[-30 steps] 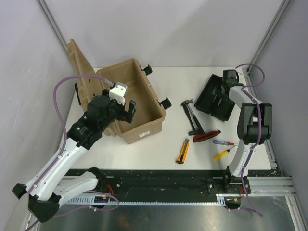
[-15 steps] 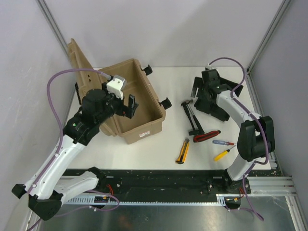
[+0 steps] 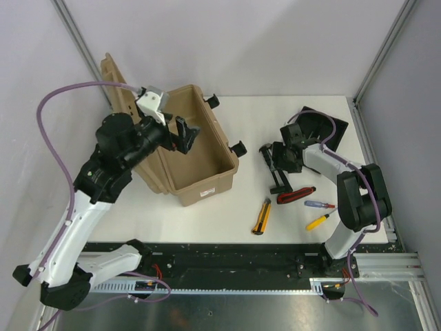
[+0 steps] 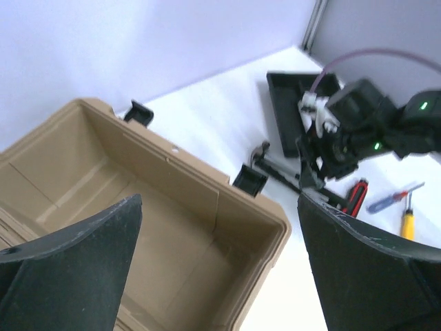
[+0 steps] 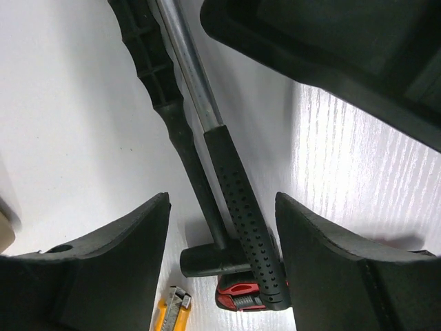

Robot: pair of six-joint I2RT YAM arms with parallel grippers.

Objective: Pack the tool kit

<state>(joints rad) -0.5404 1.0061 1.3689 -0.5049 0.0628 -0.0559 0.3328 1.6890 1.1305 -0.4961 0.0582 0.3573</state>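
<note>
Hovering above the open tool kit [image 3: 210,185], left hand [image 3: 186,134] spread wide.

Right gripper [image 5: 220,203]: jaws apart, one black finger [image 5: 103,265] on each side of the hammer [image 5: 219,148], with bare white table [image 5: 69,103] showing in both gaps. Hammer lies flat, steel shaft running into a black perforated grip; a black ribbed tool [image 5: 155,69] lies alongside, touching it. Black tray [image 5: 331,55] at upper right, close beside the shaft; red-and-black handle [image 5: 241,298] and yellow utility knife [image 5: 171,307] at bottom edge.
</note>
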